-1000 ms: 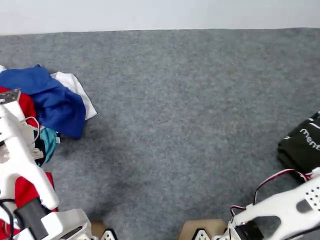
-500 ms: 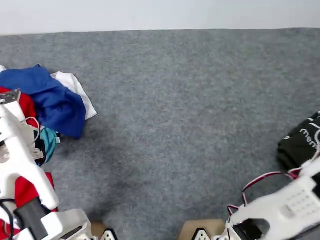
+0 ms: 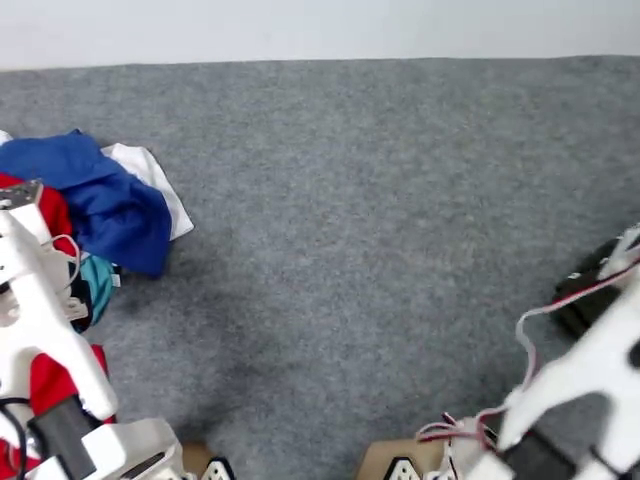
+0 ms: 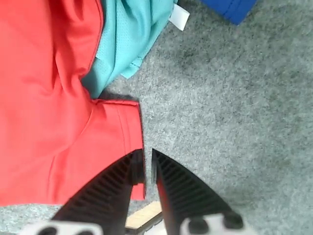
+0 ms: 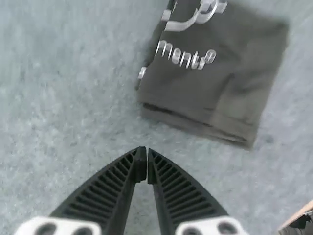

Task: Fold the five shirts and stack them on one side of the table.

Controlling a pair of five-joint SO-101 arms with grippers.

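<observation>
A loose pile lies at the table's left: a blue shirt over a white one, with a teal shirt and a red shirt nearer the front. My left arm stands over the red one. In the left wrist view my left gripper is slightly open just above the hem of the red shirt, beside the teal shirt. A folded black shirt lies at the right edge, partly behind my right arm. My right gripper hangs shut and empty just short of the black shirt.
Grey felt covers the table, with wide bare room between the pile and the black shirt. A pale wall runs along the far edge. A blue corner shows past the teal shirt. Brown mounts sit at the front edge.
My right arm has risen and swung to the left, now covering more of the black shirt. The left arm and the pile have not moved.
</observation>
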